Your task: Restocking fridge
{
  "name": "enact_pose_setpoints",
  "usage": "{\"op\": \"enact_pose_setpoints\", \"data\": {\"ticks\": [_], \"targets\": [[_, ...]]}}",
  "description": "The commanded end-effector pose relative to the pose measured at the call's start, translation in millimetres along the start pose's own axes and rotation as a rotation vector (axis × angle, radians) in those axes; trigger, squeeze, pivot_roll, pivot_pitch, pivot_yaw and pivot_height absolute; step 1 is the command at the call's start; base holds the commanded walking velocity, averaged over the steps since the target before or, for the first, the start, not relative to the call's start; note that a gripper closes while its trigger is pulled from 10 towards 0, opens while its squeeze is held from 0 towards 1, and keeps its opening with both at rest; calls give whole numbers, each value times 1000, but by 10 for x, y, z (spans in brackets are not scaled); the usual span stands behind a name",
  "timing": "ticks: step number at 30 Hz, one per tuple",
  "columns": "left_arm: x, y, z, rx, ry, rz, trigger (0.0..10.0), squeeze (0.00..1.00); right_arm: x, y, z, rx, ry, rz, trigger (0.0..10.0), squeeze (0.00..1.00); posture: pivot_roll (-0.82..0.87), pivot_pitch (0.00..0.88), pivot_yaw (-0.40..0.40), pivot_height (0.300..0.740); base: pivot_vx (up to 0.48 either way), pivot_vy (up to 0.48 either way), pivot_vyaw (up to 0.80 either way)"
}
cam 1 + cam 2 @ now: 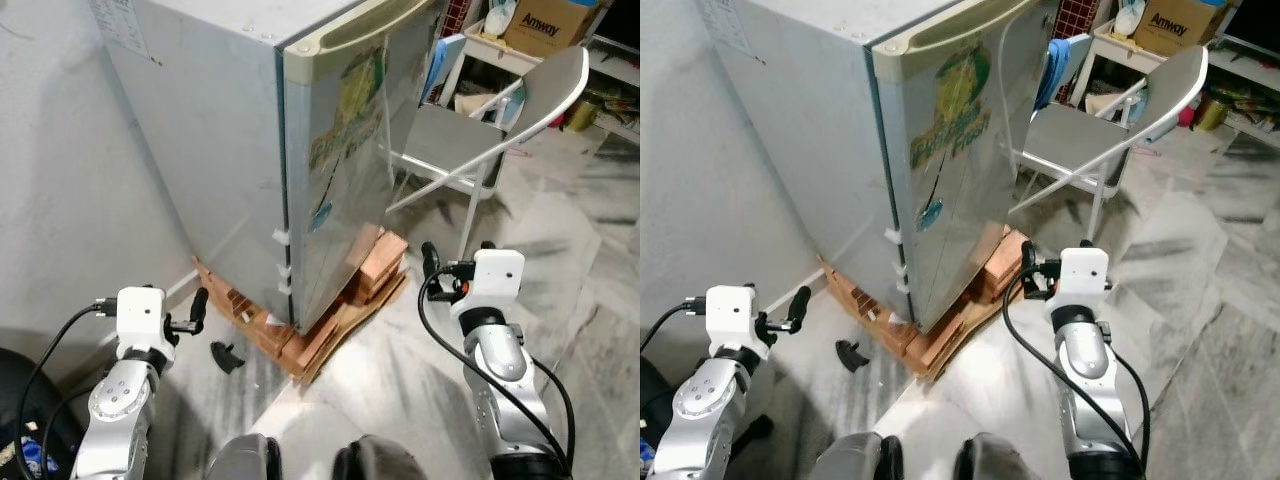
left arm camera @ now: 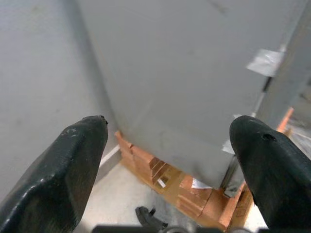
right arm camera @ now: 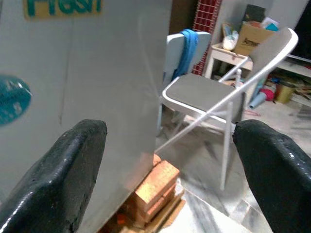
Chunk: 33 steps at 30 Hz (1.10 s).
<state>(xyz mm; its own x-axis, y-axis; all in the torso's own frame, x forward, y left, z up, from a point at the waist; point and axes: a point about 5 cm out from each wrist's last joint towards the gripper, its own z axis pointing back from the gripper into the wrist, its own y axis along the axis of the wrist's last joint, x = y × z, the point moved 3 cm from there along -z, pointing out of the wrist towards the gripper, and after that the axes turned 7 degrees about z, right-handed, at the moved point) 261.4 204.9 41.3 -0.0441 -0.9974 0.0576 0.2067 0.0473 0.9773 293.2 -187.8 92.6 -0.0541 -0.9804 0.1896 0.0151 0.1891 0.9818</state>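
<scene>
The silver fridge stands straight ahead with its door shut; a curved handle runs along the door's top edge and faded stickers mark the front. It rests on stacked red bricks. My left gripper is open and held low, facing the fridge's grey side panel near its bottom corner. My right gripper is also open and points past the door's front toward the chair. Neither holds anything. In the left eye view, the left gripper and right gripper flank the fridge's lower front corner, both short of it.
A grey folding chair stands to the right of the fridge, with a blue cloth on a second chair behind it. A cardboard box sits on a white shelf beyond. A small black piece lies on the floor. A grey wall is on the left.
</scene>
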Motion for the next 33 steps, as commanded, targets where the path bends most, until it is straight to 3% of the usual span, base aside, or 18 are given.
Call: {"op": "enact_pose_setpoints", "data": {"ticks": [1,5,11,26,33], "targets": [[87,35,-16,12,-56,-23,10000,0,87,-54,29,-25,-34,-1,10000,0,42,102,-28,740,0,0,-800],[137,108,-40,38,-111,-36,10000,0,80,-51,32,-24,-31,-1,10000,0,42,103,-29,740,0,0,-800],[101,136,-53,46,-104,-37,10000,0,77,-45,33,-22,-29,1,10000,0,41,105,-28,740,0,0,-800],[175,124,-35,56,-130,-22,10000,0,88,-48,32,-27,-30,2,10000,0,39,115,-38,740,136,0,-800],[-19,216,-135,77,-61,-42,10000,0,91,-37,29,-23,-28,6,10000,0,34,118,-42,740,108,0,-394]]}}
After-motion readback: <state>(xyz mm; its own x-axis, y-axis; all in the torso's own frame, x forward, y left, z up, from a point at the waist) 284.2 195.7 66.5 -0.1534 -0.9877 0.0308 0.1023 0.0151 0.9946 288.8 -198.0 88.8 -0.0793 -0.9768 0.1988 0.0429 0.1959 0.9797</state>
